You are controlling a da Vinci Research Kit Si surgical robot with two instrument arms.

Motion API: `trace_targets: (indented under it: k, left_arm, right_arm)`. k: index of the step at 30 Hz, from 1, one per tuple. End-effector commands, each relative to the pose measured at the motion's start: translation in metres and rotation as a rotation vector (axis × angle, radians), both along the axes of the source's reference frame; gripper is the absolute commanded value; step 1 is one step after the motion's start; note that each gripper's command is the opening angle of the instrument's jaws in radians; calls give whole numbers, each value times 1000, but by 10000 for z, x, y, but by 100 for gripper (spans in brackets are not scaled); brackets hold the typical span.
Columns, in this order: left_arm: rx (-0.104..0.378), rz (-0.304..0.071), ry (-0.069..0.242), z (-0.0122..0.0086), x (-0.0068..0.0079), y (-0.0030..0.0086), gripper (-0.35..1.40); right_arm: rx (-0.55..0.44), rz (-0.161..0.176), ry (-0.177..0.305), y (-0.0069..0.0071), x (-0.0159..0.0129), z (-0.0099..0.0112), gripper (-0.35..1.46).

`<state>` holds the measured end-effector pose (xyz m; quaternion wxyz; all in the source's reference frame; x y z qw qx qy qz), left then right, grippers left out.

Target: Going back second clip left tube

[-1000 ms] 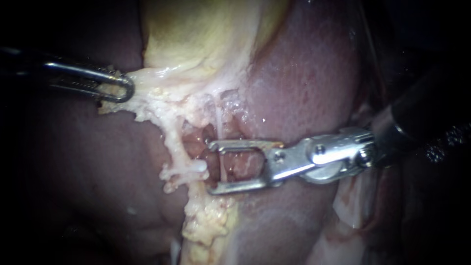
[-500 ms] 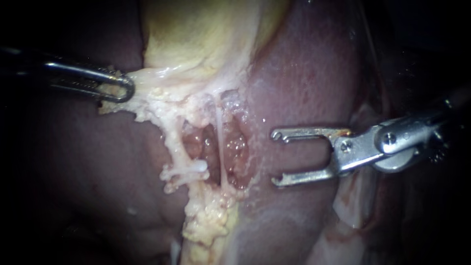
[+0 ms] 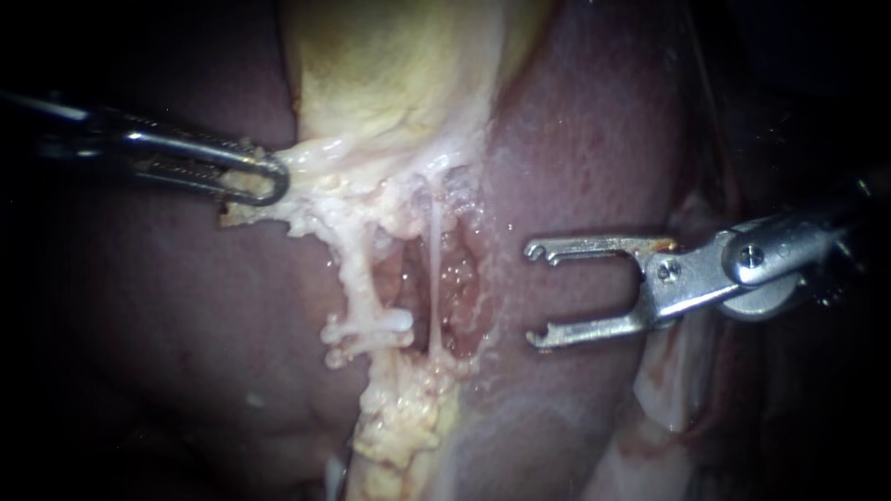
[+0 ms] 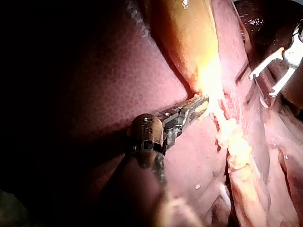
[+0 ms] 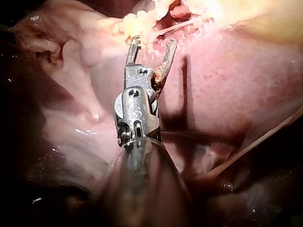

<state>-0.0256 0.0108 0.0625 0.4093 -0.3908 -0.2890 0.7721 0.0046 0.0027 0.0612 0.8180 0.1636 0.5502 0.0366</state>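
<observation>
The left instrument (image 3: pixel 252 178) clamps its jaws on pale tissue (image 3: pixel 311 176) at the edge of the gallbladder (image 3: pixel 390 74). The right instrument (image 3: pixel 534 295) holds its jaws wide and empty over the liver (image 3: pixel 594 139), near a thin tube (image 3: pixel 434 278).

I find no readable text, label, brand or number on the liver (image 3: pixel 186 306) or gallbladder (image 3: pixel 390 65); tiny stamped marks on my left instrument are too small to make out, but the letters IS can be read on my right instrument.

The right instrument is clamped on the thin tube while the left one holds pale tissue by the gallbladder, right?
No. The endoscope view shows the right instrument open and gripping nothing, clear of the thin tube, over the liver. The left instrument does hold pale tissue by the gallbladder.
</observation>
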Motion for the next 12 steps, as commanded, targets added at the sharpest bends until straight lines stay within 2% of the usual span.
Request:
trace_targets:
  k: [1, 8, 12]
  left_arm:
    - [1, 3, -1, 3, -2, 0, -35]
    - [1, 4, -5, 7, -6, 0, -35]
    - [1, 4, -5, 8, -6, 0, -35]
  right_arm:
    - [0, 0, 0, 0, 0, 1, 50]
    - [0, 0, 0, 0, 0, 0, 50]
    - [8, -13, 6, -1, 3, 0, 50]
